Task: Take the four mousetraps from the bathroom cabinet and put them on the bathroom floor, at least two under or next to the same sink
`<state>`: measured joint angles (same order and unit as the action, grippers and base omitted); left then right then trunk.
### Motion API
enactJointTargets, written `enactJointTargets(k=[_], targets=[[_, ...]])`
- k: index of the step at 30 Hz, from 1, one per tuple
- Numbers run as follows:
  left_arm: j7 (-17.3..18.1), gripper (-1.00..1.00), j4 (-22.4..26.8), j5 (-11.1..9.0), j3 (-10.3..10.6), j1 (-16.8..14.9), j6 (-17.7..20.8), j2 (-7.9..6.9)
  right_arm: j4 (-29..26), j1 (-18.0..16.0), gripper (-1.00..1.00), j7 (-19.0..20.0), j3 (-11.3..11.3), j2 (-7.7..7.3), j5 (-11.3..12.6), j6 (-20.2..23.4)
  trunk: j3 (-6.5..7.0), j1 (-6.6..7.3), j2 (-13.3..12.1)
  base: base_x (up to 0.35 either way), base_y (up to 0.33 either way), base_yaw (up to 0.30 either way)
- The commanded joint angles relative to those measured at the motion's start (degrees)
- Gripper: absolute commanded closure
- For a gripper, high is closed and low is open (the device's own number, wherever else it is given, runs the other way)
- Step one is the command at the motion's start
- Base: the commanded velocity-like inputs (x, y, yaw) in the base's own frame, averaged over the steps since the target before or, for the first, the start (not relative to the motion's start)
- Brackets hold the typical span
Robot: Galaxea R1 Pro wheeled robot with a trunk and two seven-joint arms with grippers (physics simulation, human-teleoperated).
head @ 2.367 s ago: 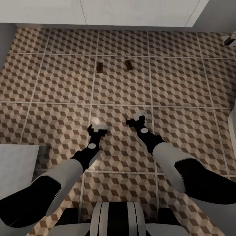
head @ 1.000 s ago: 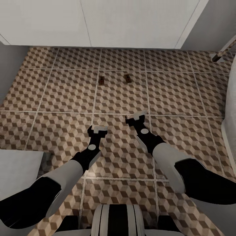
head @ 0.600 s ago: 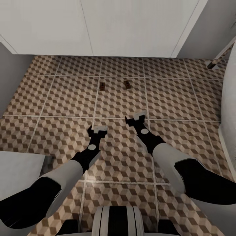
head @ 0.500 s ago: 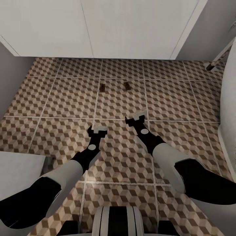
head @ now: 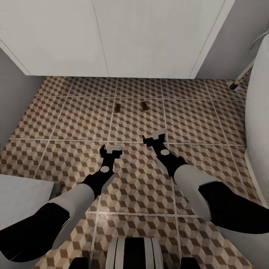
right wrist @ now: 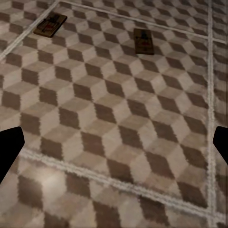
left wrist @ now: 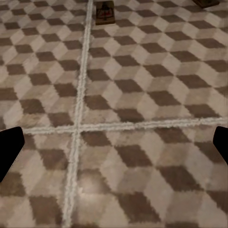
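Two mousetraps lie on the cube-patterned bathroom floor, side by side: the left mousetrap and the right mousetrap. They rest a short way in front of the boxy white sink. My left gripper hangs open and empty above the tiles, about one tile nearer me than the traps. The right gripper is also open with nothing in it, just near of the right trap. The sink's cabinet front fills the top of the view.
A white tub curves along the right edge. A thin slanted leg stands at the far right. A grey wall closes the left side, and a white unit sits at the near left.
The whole picture has shifted: the floor and both traps sit lower in view and more of the white sink front and the tub shows, so the camera moved. Both arms hold their pose.
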<state>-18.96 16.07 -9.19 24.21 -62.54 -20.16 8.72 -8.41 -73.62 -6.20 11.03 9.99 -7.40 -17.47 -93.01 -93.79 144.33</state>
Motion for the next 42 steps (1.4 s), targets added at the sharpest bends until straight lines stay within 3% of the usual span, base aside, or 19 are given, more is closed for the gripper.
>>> enactJointTargets(k=[1, 9, 26, 42], targets=[[-0.3, -1.00, -0.1, -0.6, 0.5, 0.1, -0.2, -0.02, 0.5, 0.0, -1.00, -0.6, 0.2, 0.01, -0.6, -0.3, 0.20, 0.03, 0.0, 0.000, 0.000, 0.000], [-0.2, -1.00, -0.7, -0.6, 0.5, 1.0, -0.2, -0.02, 4.0, 0.0, -1.00, -0.6, 0.2, -0.10, -0.6, -1.5, 1.97, 0.24, -0.1, 0.000, 0.000, 0.000], [-0.1, -1.00, -3.6, -0.6, 0.5, 2.6, -0.3, -0.02, 6.3, 0.9, -1.00, -0.9, 0.2, -0.19, -0.7, -1.8, 5.75, 0.67, -0.3, 0.000, 0.000, 0.000], [-0.1, -1.00, -4.8, -0.6, 0.5, 6.5, -0.6, -0.10, 6.7, 5.1, -1.00, -1.0, 0.2, -1.14, -0.7, -5.1, 10.38, 1.09, -0.6, 0.000, 0.000, 0.000]])
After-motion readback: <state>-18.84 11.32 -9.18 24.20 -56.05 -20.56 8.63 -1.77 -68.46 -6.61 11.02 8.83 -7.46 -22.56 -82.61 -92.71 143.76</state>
